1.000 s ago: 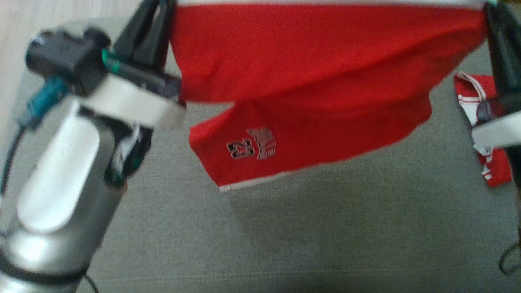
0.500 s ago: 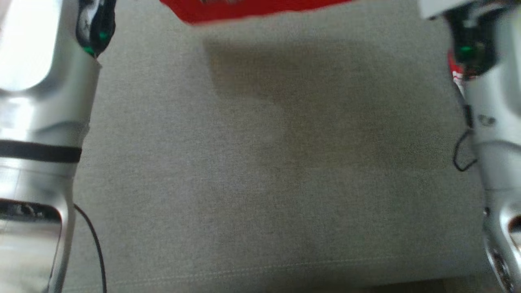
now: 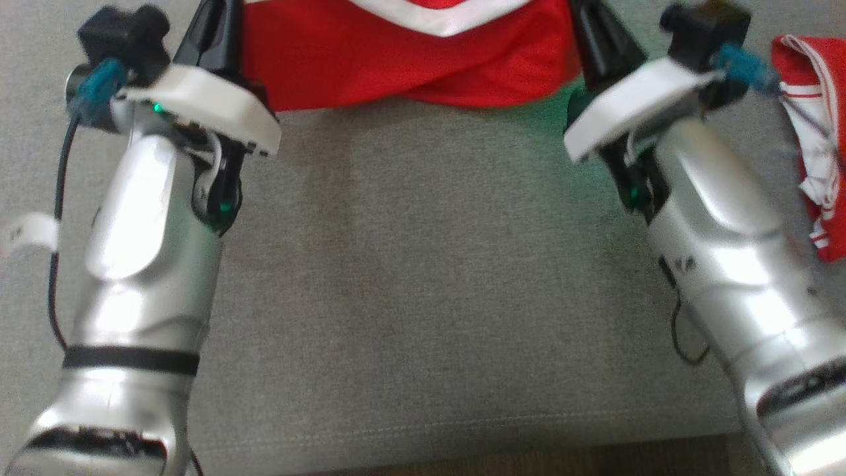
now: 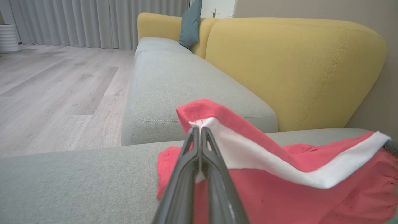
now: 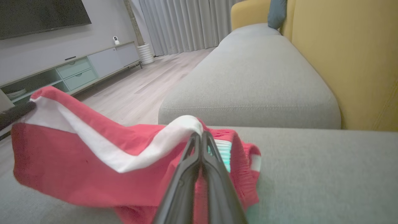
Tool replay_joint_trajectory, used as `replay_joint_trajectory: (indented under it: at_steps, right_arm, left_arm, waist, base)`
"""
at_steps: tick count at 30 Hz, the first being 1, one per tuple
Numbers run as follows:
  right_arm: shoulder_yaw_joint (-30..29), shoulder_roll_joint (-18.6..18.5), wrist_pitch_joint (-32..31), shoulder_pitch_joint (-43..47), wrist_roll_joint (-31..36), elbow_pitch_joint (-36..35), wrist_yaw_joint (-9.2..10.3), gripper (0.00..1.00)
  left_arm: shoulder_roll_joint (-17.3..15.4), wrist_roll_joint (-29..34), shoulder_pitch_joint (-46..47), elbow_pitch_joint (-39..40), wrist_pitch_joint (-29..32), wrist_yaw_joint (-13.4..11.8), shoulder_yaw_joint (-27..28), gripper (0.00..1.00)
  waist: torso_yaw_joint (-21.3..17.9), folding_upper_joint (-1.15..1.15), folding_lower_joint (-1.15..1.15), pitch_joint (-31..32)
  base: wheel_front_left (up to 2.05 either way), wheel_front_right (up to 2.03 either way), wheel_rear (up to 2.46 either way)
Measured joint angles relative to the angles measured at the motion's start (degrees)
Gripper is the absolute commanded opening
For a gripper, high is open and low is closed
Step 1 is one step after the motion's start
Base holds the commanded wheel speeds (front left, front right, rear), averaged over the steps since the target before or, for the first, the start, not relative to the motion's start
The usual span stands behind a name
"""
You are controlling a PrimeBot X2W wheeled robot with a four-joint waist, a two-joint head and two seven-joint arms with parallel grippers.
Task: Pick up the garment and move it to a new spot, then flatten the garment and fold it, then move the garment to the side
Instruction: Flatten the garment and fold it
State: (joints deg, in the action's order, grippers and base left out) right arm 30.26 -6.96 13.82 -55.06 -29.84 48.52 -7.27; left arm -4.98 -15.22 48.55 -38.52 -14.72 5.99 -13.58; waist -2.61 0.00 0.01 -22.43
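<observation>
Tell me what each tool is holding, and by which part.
Both hold the red garment by its white band: the left tool pinches one end, the right tool the other, with its middle sagging onto the grey cushion.

The garment (image 3: 410, 59) is solid red with a broad white band along one edge. The bundled cloth (image 3: 816, 152) is red with thin white stripes. The sofa seat (image 3: 423, 277) is plain grey weave, the backrest (image 4: 292, 68) mustard yellow. Pillow (image 4: 190, 23) — teal. Floor (image 4: 56, 84) — pale wood grain.

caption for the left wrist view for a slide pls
Left gripper shut on the white band of a red garment over a grey sofa seat.
</observation>
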Motion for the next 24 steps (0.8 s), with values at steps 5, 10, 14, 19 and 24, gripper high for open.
replay_joint_trajectory:
  at_steps: [5, 10, 14, 19, 24]
  right_arm:
    - [-0.1, -1.5, 0.4, 7.4, -1.3, -5.8, 0.0, 0.0]
    - [-5.2, -4.6, 0.6, 19.7, -0.1, -17.8, 0.0, 0.0]
    - [-7.7, -5.0, 0.6, 32.2, 2.5, -25.0, 0.0, 0.0]
    - [-12.3, -4.6, -2.4, 47.6, 6.1, -36.3, 0.0, 0.0]
    - [-16.2, -3.7, -8.3, 56.0, 8.7, -46.6, 0.0, 0.0]
  left_arm:
    - [0.9, 2.1, -6.6, 8.7, 0.0, 0.2, 3.4, 0.0]
    - [2.2, 4.5, -19.0, 20.0, 0.0, 0.9, 4.8, 0.0]
    - [2.3, 5.6, -28.3, 27.0, 0.0, 1.1, 4.8, 0.0]
    - [2.3, 6.6, -38.9, 34.9, 0.0, 1.1, 5.1, 0.0]
    - [2.3, 6.7, -46.4, 38.7, 0.0, 1.1, 5.2, 0.0]
  waist:
    - [0.5, 0.0, -0.01, 0.3]
    - [1.0, 0.0, -0.01, 1.7]
    - [1.2, 0.0, -0.01, 3.4]
    - [1.4, 0.0, -0.01, 6.6]
    - [1.4, 0.0, -0.02, 8.8]
  base:
    - [0.0, 0.0, 0.0]
    - [0.0, 0.0, 0.0]
    - [0.0, 0.0, 0.0]
    - [0.0, 0.0, 0.0]
    - [0.0, 0.0, 0.0]
